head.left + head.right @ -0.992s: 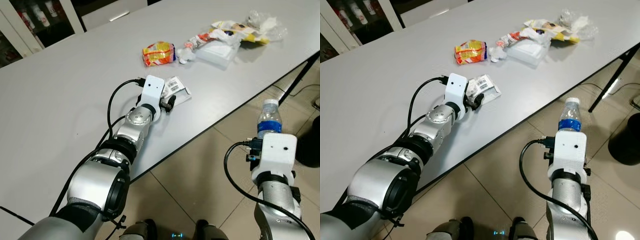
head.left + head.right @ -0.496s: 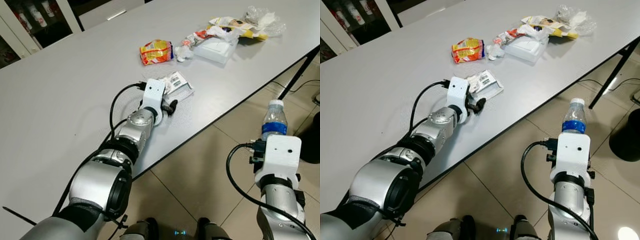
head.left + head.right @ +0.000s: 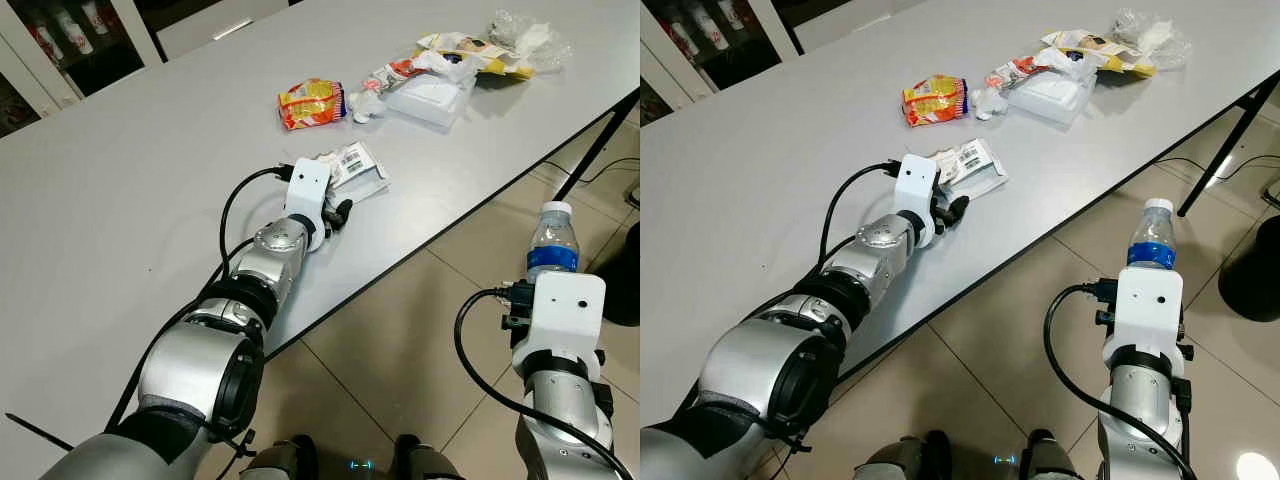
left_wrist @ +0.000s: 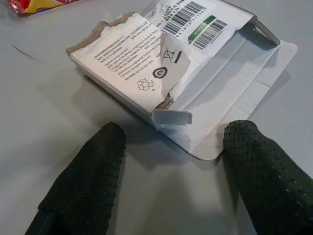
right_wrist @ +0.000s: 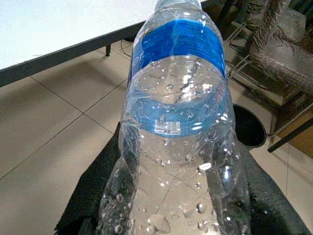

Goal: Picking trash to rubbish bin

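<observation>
Cardboard box (image 4: 161, 73) lying just ahead of spread left gripper (image 4: 171, 161): nudge forward, straddle torn flap, then pinch; right gripper (image 5: 171, 215) clamping plastic bottle (image 5: 178, 122).

One table (image 3: 120, 190) carries the litter. On it lies one torn white carton (image 3: 352, 170) with barcodes, one orange and yellow snack packet (image 3: 314, 103), one flat white box (image 3: 432, 96), one yellow wrapper (image 3: 462, 48) and one clear crumpled plastic bag (image 3: 525, 40). A few small crumpled scraps (image 3: 375, 90) sit between the packet and the box; their exact number cannot be told. There is one plastic bottle (image 5: 178, 127) with a blue label. Two grippers are in view, the left gripper (image 4: 171, 161) and the right gripper (image 5: 171, 196).
</observation>
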### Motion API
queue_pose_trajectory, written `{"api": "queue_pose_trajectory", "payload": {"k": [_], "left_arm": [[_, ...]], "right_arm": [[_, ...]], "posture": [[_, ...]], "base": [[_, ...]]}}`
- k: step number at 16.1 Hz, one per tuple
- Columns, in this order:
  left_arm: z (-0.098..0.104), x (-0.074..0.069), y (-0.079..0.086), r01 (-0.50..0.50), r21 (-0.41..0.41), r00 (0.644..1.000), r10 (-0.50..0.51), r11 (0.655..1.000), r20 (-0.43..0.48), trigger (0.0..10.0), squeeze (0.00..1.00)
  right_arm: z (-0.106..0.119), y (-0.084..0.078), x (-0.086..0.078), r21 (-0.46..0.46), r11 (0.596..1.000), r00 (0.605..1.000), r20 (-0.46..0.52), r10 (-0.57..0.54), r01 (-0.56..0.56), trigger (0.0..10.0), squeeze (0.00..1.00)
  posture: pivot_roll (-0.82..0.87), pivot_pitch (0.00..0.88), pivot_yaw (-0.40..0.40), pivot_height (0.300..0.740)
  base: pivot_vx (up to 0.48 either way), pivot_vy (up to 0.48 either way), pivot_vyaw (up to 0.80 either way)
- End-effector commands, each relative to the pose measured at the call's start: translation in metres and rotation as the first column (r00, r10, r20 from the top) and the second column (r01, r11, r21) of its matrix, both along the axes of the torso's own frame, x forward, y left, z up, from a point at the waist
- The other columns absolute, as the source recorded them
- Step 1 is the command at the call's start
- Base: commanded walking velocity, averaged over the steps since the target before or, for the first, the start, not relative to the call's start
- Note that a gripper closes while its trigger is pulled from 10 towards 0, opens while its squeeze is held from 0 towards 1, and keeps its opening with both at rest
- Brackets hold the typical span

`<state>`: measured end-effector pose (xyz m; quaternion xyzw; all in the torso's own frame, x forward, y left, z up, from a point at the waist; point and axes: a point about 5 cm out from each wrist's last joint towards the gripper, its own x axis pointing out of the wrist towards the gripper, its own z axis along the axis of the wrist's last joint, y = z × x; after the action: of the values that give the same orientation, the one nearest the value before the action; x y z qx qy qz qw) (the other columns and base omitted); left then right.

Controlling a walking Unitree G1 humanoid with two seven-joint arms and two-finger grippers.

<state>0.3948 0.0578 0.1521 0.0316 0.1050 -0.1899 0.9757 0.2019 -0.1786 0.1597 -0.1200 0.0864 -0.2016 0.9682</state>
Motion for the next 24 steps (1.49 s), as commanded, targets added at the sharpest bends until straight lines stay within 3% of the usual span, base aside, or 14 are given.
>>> {"api": "queue_pose_trajectory", "payload": {"k": [1,2,4,7,11,12,14,19,24], "left_arm": [[-0.006,-0.002,0.000,0.013,-0.015,0.999,-0.013,1.000,-0.036,10.0,0.00],[-0.005,-0.003,-0.002,0.033,-0.063,0.998,-0.036,0.997,-0.043,10.0,1.00],[-0.006,-0.004,-0.003,0.065,-0.139,0.996,-0.073,0.988,-0.054,10.0,1.00],[-0.006,-0.005,-0.002,0.092,-0.157,0.994,-0.101,0.983,-0.051,10.0,1.00],[-0.007,-0.006,0.013,0.166,-0.154,0.986,-0.169,0.974,-0.007,10.0,1.00],[-0.002,-0.005,0.016,0.172,-0.164,0.985,-0.168,0.971,0.038,10.0,0.00],[0.014,-0.002,0.020,0.156,-0.180,0.979,-0.128,0.971,0.158,10.0,0.00],[0.037,-0.008,0.005,0.249,-0.190,0.933,-0.183,0.950,0.310,10.0,0.00],[0.038,-0.011,-0.001,0.275,-0.179,0.921,-0.206,0.944,0.330,10.0,0.00]], "right_arm": [[0.002,0.003,-0.002,0.001,1.000,1.000,0.003,0.006,-0.006,10.0,0.00],[0.002,0.003,-0.002,0.000,1.000,1.000,0.002,0.008,-0.008,10.0,0.00],[0.002,0.003,-0.002,-0.002,1.000,1.000,0.002,0.010,-0.010,10.0,0.00],[0.003,0.002,0.000,-0.004,1.000,1.000,0.007,0.015,-0.015,10.0,0.00],[0.004,0.000,0.003,-0.012,1.000,1.000,0.015,0.020,-0.020,10.0,0.00],[0.004,-0.001,0.003,-0.014,1.000,1.000,0.016,0.020,-0.019,10.0,0.00],[0.005,-0.001,0.005,-0.017,1.000,1.000,0.023,0.022,-0.021,10.0,0.00],[0.007,-0.002,0.009,-0.027,0.999,0.999,0.034,0.035,-0.034,10.0,0.00],[0.009,-0.002,0.011,-0.037,0.999,0.998,0.042,0.041,-0.040,10.0,0.00]], "posture": [[-0.10,0.209,0.138,0.740],[-0.10,0.209,0.138,0.740],[-0.09,0.206,0.137,0.740],[-0.08,0.200,0.135,0.740],[-0.07,0.190,0.132,0.740],[-0.06,0.188,0.129,0.740],[-0.05,0.183,0.124,0.740],[-0.04,0.174,0.115,0.740],[-0.04,0.171,0.114,0.740]], "base": [[0.000,0.000,0.00],[0.000,0.000,0.00],[0.000,0.000,0.00],[0.000,0.000,0.00],[0.000,0.000,0.00],[0.000,0.000,0.00],[0.000,0.000,0.00],[0.000,0.000,0.00],[0.442,0.000,0.00]]}}
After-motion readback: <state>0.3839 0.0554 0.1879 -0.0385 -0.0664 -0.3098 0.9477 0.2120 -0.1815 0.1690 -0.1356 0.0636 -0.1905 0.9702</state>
